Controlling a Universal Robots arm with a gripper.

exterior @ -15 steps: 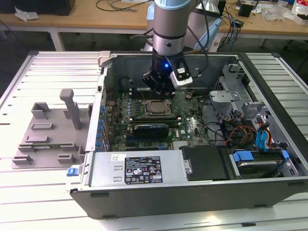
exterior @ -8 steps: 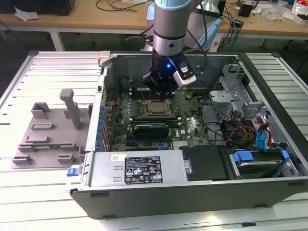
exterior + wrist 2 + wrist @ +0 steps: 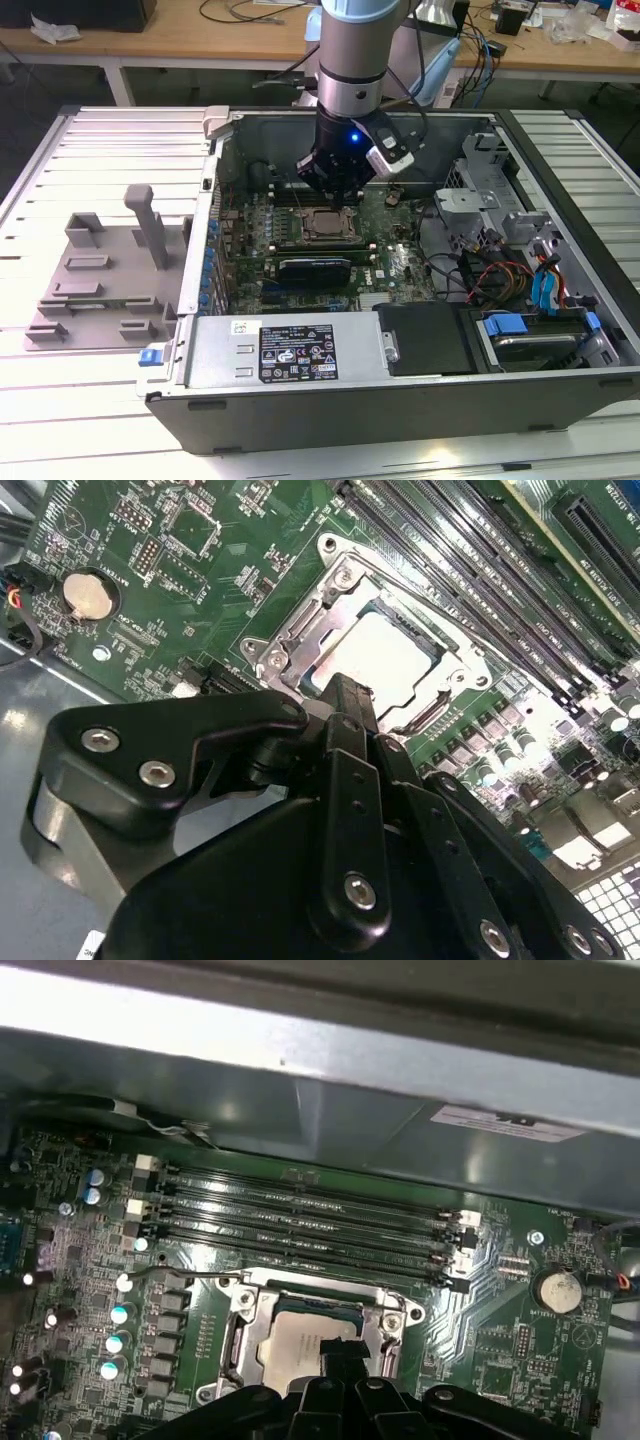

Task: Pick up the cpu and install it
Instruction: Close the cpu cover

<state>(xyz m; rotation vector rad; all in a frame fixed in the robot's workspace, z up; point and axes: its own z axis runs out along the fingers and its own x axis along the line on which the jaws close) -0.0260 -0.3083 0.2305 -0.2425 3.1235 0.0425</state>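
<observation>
cpu (image 3: 385, 658): flat and square in the socket (image 3: 292, 638) on the board (image 3: 190, 540), looks seated | gripper (image 3: 345, 695): you hold it just over the cpu's edge, closed on nothing | why: likely a closed tip for pressing, not grasping

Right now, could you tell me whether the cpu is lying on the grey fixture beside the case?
No: in the exterior view the cpu sits in the socket inside the case, not on the fixture.
</observation>
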